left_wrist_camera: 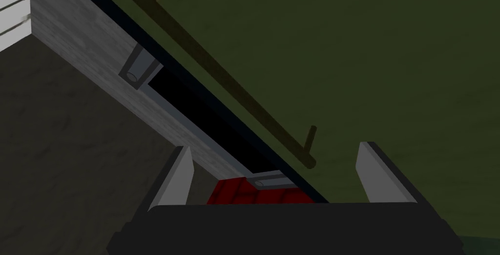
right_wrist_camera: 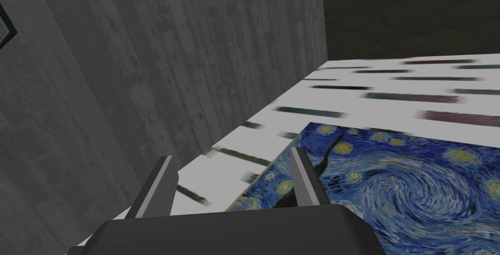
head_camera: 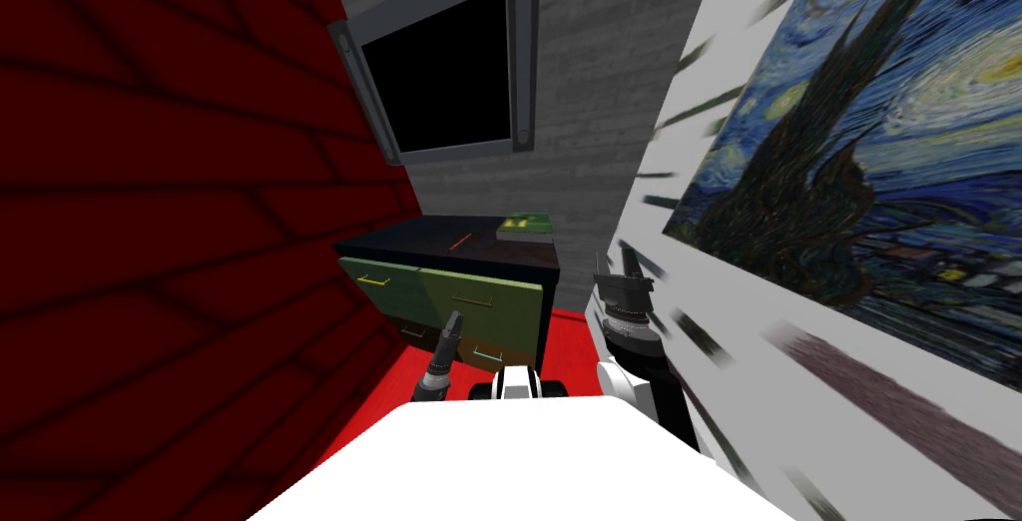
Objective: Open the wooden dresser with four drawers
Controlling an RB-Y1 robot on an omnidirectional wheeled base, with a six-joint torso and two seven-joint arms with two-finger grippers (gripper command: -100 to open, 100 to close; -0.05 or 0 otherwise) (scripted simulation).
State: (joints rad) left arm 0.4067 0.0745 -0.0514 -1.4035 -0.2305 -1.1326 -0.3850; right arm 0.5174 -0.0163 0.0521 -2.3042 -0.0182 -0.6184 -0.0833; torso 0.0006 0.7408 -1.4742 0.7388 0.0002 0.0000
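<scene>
The dresser (head_camera: 454,246) stands on the red floor (head_camera: 569,340) in the room's corner. The left gripper (left_wrist_camera: 274,147) holds its fingers (left_wrist_camera: 178,179) wide apart and empty, near a green drawer's (left_wrist_camera: 366,61) handle (left_wrist_camera: 219,76). The raised right gripper (right_wrist_camera: 230,155) is likewise spread and empty.

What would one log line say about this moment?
left gripper: open, by dark bar handle | green drawer front: close ahead | right gripper: open, raised

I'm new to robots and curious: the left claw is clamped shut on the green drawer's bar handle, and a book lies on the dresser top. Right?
Not quite. The left claw is open: the left wrist view shows its fingers apart, not pressing the bar handle of the green drawer. The book does lie on the dresser top.
</scene>
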